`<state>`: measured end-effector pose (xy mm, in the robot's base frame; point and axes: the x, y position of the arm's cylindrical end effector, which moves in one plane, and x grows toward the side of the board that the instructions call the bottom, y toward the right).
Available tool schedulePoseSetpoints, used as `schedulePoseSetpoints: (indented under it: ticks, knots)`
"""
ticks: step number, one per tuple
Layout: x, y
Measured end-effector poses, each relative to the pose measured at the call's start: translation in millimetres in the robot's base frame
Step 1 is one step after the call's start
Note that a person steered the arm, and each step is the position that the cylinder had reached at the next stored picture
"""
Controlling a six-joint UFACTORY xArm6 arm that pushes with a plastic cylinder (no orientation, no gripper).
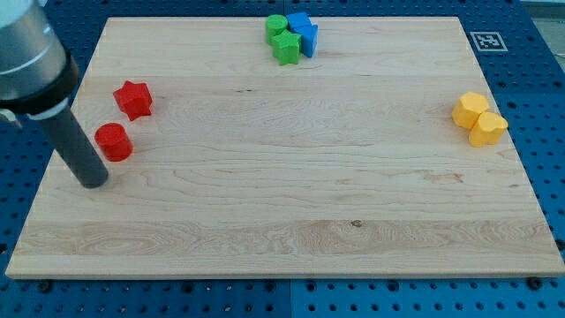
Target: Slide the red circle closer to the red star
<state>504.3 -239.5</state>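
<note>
Risk: rod's tip (94, 183), bare and gripping nothing, sits just below-left of red circle (114, 141) near the board's left edge, red star (133, 99) close above-right, so an off-centre shove could squirt the circle sideways or knock the star away.

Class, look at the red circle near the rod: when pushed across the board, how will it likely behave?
The red circle looks squat with a flat top, so it should slide, not tip. Its round side may let it slip off my tip, now at its lower left. The wooden board looks smooth, so it probably moves easily toward the red star.
</note>
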Motion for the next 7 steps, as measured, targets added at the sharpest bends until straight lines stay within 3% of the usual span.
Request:
schedulePoseSetpoints:
  ticks: [1, 7]
  knots:
    - [-28.8, 3.9]
    - [-49.2, 28.1]
